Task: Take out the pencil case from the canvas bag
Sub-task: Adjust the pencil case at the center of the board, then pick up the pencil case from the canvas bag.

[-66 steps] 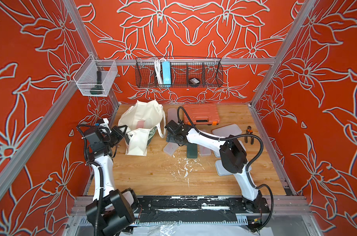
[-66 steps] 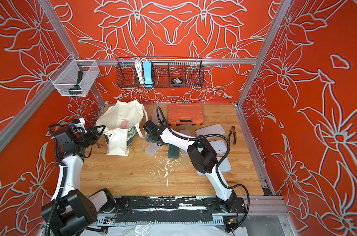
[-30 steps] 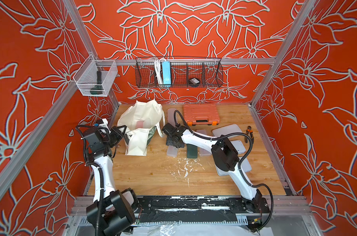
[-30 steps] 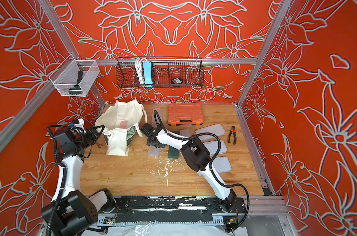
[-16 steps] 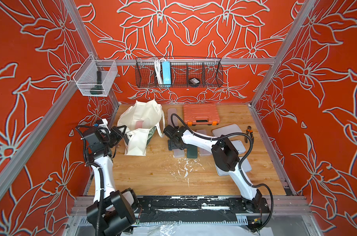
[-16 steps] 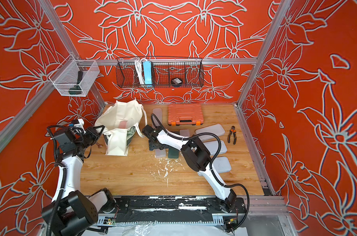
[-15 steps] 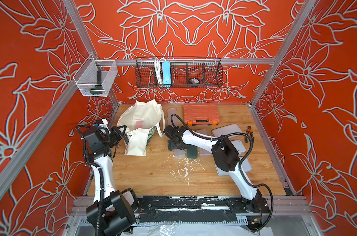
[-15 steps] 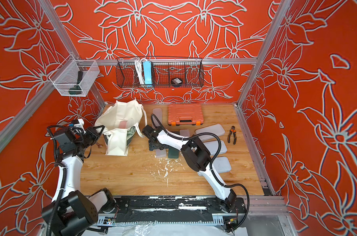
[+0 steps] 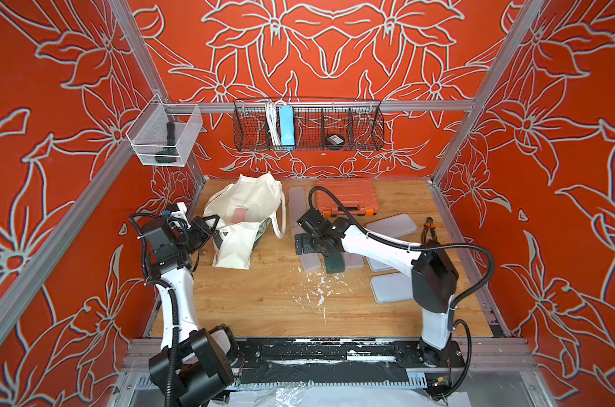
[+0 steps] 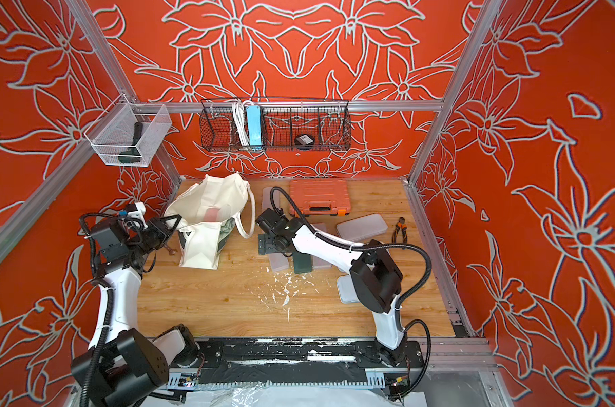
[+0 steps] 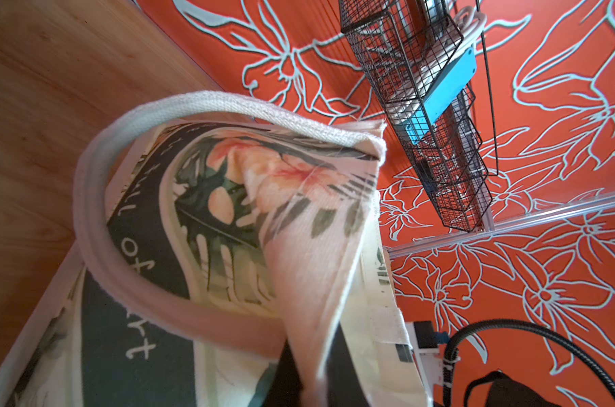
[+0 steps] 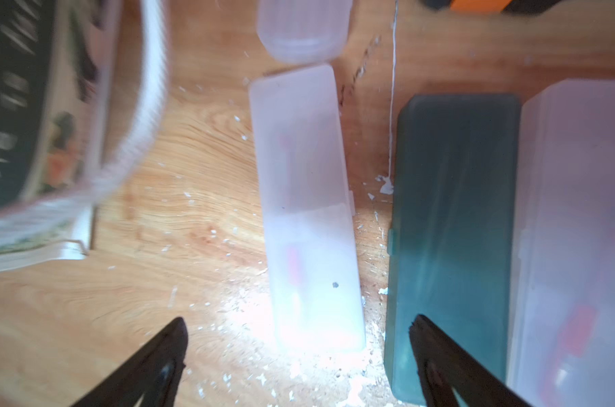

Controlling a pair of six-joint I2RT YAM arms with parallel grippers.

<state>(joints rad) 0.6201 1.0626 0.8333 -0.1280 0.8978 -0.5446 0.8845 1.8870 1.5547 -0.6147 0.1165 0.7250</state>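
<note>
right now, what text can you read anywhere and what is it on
"of": white script on a dark band of the canvas bag, left wrist view.
"full": likely, same band.
"rt": a word's end; the handle hides the rest.
Top views: any other print too small to read.

Bare desk (image 9: 263, 299) is lying open along the front; toward the back, the bag (image 9: 242, 208), a cluster of flat plastic cases (image 9: 390, 225) and an orange toolbox (image 9: 344, 193) are crowding the way

Wooden table (image 9: 263, 306), canvas bag (image 9: 244, 206), pencil cases (image 9: 390, 225)
</note>
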